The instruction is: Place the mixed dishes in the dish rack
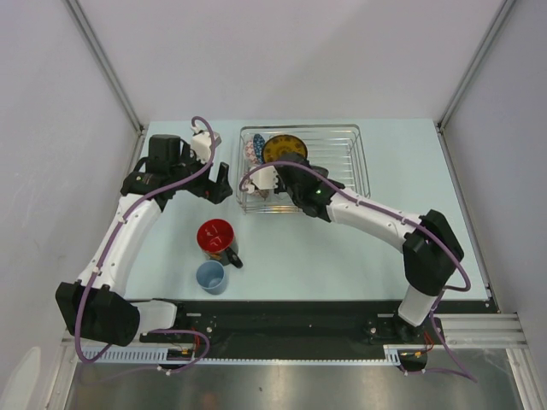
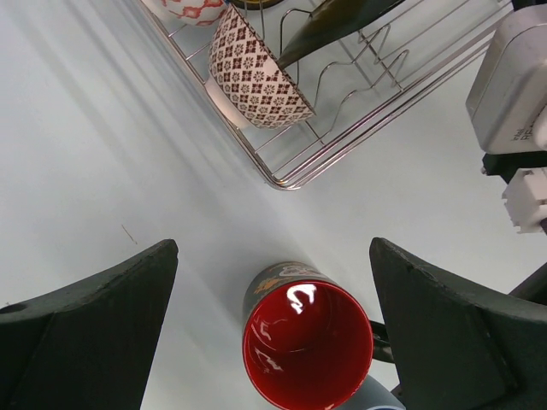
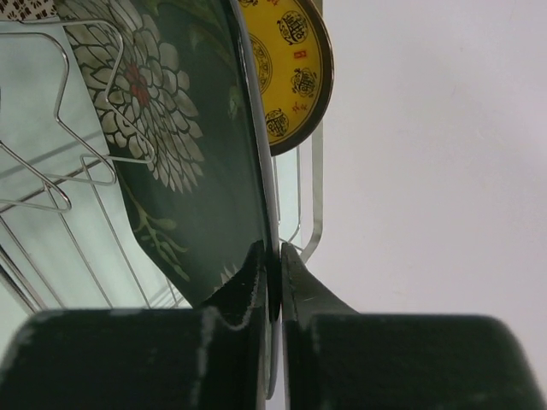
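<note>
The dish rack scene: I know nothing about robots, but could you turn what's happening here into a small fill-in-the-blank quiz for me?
The black mug is ___ inside.
The left gripper above it has its jaws ___.
The right gripper pinches the dark square plate in the dish rack, next to a round plate coloured ___.
Outside the rack stand ___ dishes.
Missing words: red, open, yellow, two.

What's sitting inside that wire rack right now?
A brown-patterned bowl, a red-patterned bowl, a yellow round plate and a dark flowered square plate, its edge pinched by the right gripper. From above, that arm covers part of the wire rack, so its floor there cannot be seen.
</note>
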Robot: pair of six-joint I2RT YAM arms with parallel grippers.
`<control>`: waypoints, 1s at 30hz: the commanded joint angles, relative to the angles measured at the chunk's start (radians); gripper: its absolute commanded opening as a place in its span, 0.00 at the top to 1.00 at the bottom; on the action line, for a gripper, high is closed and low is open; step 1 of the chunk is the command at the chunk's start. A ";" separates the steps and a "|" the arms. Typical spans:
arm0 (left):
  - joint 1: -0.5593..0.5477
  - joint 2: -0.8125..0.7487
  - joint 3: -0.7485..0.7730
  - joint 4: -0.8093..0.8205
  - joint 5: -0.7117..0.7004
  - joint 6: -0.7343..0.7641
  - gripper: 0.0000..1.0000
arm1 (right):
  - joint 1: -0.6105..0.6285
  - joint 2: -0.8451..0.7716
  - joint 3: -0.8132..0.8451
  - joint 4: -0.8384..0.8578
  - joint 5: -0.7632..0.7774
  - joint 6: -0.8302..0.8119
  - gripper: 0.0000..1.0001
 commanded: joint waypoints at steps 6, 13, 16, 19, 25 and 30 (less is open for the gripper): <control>0.010 -0.023 0.006 0.022 0.031 -0.001 0.00 | 0.030 0.005 0.053 0.138 0.061 0.015 0.73; 0.010 -0.034 0.016 0.016 0.023 0.002 0.00 | 0.056 -0.021 0.052 0.132 0.093 0.043 0.49; 0.010 -0.040 0.020 0.008 0.022 0.001 0.00 | 0.059 -0.047 0.053 0.127 0.100 0.078 0.45; 0.010 -0.043 0.029 0.002 0.017 0.001 0.00 | 0.072 -0.084 0.053 0.117 0.113 0.113 0.42; 0.010 -0.051 0.042 -0.010 0.014 -0.001 0.00 | 0.113 -0.141 0.053 0.042 0.133 0.193 0.37; 0.010 -0.056 0.049 -0.013 0.012 -0.004 0.00 | 0.138 -0.179 0.052 -0.027 0.119 0.277 0.33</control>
